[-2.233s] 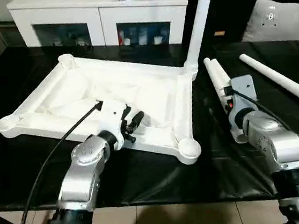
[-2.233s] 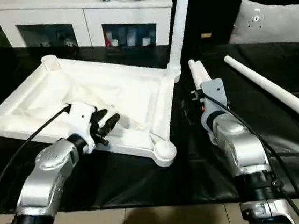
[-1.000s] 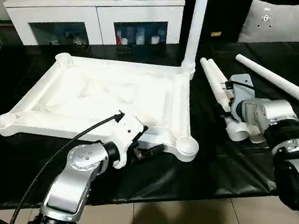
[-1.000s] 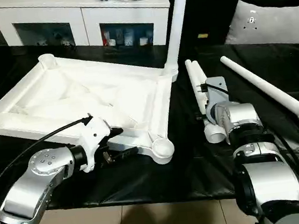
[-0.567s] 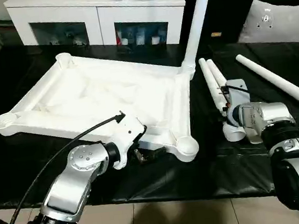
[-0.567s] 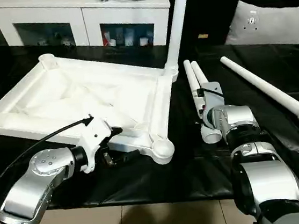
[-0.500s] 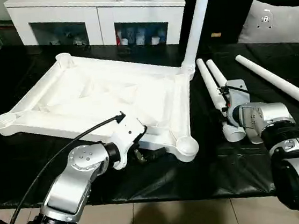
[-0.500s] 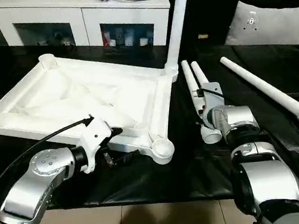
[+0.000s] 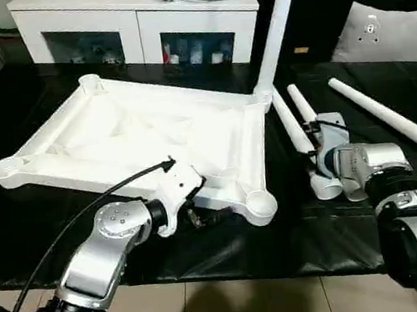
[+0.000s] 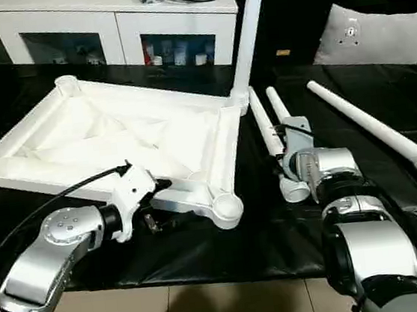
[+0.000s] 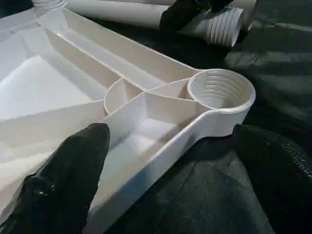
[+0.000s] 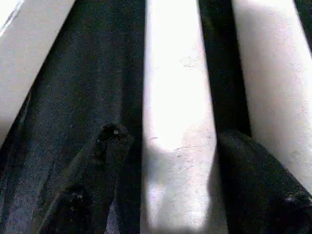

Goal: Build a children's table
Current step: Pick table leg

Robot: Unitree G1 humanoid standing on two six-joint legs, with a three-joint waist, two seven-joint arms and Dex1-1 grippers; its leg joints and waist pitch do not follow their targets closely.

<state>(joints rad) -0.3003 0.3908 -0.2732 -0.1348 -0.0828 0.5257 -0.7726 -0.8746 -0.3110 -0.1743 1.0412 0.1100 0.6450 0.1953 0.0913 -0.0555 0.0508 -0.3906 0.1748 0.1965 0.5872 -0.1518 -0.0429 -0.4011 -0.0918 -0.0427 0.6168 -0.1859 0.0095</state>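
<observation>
Black tabletop (image 9: 205, 254): leg (image 12: 178, 112) between right hand (image 12: 170, 161) fingers

A white plastic table top (image 9: 147, 144) lies upside down on the black-covered table (image 9: 205, 258), ribbed underside up, with round threaded sockets at its corners; the near right socket (image 11: 220, 89) is empty. One long tapered leg (image 9: 275, 29) stands upright in the far right socket. Two more legs (image 10: 270, 137) lie side by side just right of the top, threaded ends toward the near edge. A fourth leg (image 10: 371, 126) lies diagonally farther right, well apart.
</observation>
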